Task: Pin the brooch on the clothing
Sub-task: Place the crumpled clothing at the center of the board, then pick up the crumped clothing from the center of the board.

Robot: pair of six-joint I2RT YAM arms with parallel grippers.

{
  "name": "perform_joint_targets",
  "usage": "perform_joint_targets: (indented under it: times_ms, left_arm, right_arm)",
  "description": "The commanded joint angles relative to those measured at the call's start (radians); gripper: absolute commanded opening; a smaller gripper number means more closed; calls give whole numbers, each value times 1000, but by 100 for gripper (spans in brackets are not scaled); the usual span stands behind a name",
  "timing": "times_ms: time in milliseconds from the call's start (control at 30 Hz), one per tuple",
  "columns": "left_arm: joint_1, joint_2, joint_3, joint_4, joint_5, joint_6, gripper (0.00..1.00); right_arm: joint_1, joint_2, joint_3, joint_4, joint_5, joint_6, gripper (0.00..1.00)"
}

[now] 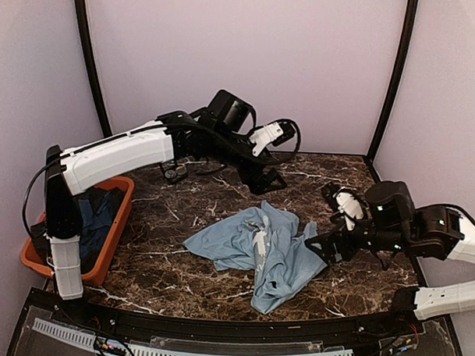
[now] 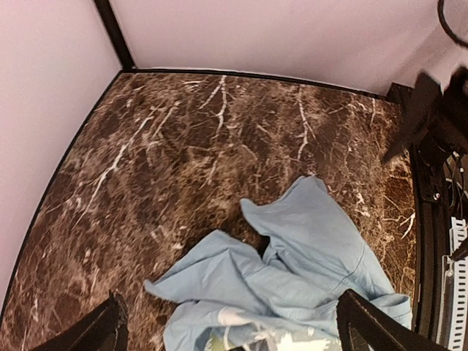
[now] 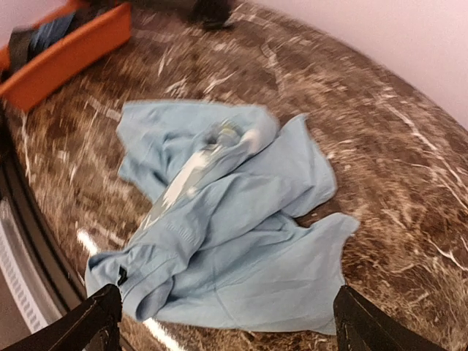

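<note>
**Figure.** The T-shirt (image 1: pixel 258 245) lay crumpled in the middle of the worktop (image 1: pixel 180 262), and the brooch could not be made out in any view. The left gripper (image 2: pixel 232 303) hung wide near the shirt's far side. The right gripper (image 3: pixel 227 296) stood wide beside its right side, and neither held anything. The step appeared preparatory: the next move probably called for flattening the cloth and locating the brooch. The left wrist view omitted the orange bin (image 1: pixel 119 225). The right wrist view best showed the folded white print.

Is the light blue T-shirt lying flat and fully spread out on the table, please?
No, the T-shirt lies crumpled in overlapping folds on the marble table, with its white lettering mostly folded out of sight.
</note>
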Motion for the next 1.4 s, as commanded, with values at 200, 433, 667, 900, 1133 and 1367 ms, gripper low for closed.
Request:
perform_joint_targets:
  times_ms: [200,433,667,900,1133,1367]
  left_arm:
    - [-197,272,172,-380,-92,363,98]
    - [-197,272,170,-432,-104,578,93]
    - [-180,283,178,-460,-105,681,92]
    - [-150,292,195,-465,-54,746,84]
    - [-162,329,226,-392,-61,791,78]
    - [-171,364,242,-397,-65,818,74]
  right_arm:
    - [-28,-402,-125,-75,450,397,96]
    - [-27,-308,-94,-82,423,396,96]
    - [-27,-226,-81,-35,378,374,96]
    - [-27,-230,-106,0,366,373,96]
    - [-27,-206,-93,10,343,351,96]
    - [-27,-234,-102,8,345,356,96]
